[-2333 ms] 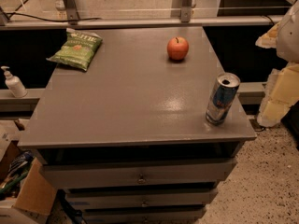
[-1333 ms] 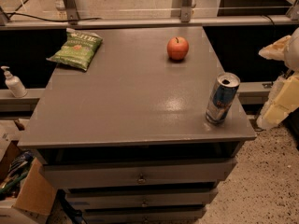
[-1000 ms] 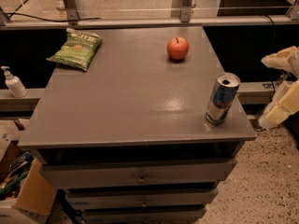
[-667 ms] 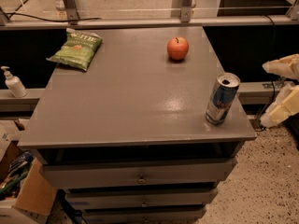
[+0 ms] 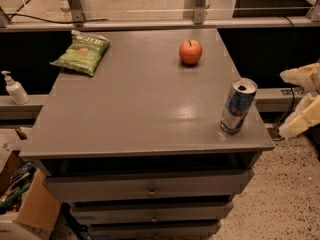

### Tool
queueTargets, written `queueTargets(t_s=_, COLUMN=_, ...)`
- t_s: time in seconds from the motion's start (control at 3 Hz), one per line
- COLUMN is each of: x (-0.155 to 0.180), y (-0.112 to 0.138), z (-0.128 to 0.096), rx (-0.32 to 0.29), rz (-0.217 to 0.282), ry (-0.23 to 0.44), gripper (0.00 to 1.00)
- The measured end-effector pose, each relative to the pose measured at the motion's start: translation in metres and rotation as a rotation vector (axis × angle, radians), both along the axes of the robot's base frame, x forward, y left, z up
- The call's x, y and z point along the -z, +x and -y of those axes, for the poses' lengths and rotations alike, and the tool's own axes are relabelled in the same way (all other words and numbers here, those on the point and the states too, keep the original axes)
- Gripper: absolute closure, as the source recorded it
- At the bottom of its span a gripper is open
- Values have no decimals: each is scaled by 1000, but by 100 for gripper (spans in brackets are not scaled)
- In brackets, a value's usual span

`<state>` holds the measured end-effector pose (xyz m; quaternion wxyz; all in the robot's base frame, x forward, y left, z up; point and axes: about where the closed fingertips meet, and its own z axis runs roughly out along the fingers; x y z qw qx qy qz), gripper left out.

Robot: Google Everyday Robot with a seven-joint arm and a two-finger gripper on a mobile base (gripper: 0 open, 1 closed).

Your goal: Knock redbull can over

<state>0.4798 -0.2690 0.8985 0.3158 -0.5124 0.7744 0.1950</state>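
Fingers (image 5: 300, 120) of the gripper (image 5: 303, 99) are spread apart and empty, just off the table (image 5: 140, 109) edge beside the redbull can (image 5: 238, 106), which stands upright, long axis vertical, near the front corner, between them and the tabletop's middle.

The gripper (image 5: 283, 103), beside the table (image 5: 130, 114) to the right of the redbull can (image 5: 238, 106), is cut off by the right edge; only its two pale fingers (image 5: 302, 77), held apart, are seen. The can's print is blurred. The lettering on the green chip bag (image 5: 81, 53) cannot be read. The cardboard box (image 5: 35, 209) and the lowest drawer (image 5: 155, 229) are clipped by the frame.
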Motion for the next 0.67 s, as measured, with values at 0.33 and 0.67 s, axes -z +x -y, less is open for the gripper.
queueTargets(t_s=0.33, x=-5, y=-4, z=-18, rx=-13, rz=20, ry=-4, gripper=0)
queueTargets(t_s=0.67, x=-2, y=-4, z=-20, rx=-13, rz=32, ry=44, gripper=0)
